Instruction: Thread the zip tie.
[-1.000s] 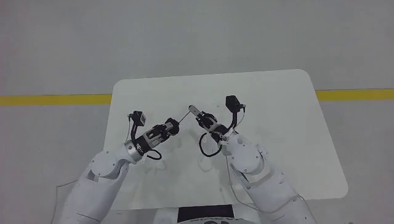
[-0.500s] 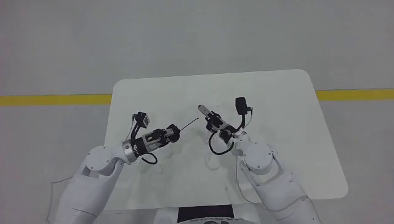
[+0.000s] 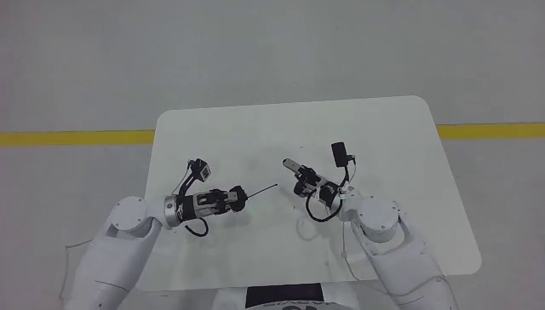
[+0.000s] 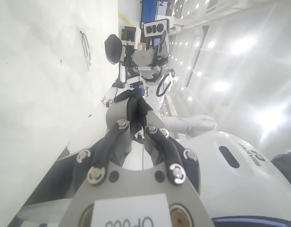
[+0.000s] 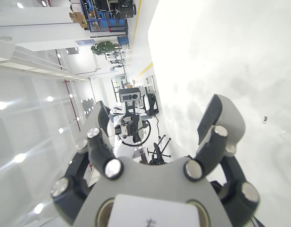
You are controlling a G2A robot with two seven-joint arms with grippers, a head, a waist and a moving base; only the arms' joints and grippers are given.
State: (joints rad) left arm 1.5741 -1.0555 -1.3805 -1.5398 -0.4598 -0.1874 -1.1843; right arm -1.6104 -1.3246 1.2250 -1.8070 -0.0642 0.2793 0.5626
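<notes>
A thin black zip tie (image 3: 262,191) sticks out from my left gripper (image 3: 238,197) toward the middle of the white table (image 3: 383,131). In the left wrist view my left gripper (image 4: 135,100) is shut on the zip tie (image 4: 135,116), a black strip pinched between the two fingers. My right gripper (image 3: 293,167) sits a short way to the right of the tie's free tip, apart from it. The right wrist view shows my right gripper (image 5: 157,116) open, with nothing between its ribbed pads (image 5: 208,115).
The table's rounded far corners lie well beyond both arms. A thin dark looped mark (image 4: 85,48) shows on the table surface ahead of the left gripper. A yellow floor line (image 3: 77,137) runs behind the table.
Both arms have drawn back toward the table's front edge. The right gripper has moved right, away from the tie's tip, so the gap between the two grippers has widened.
</notes>
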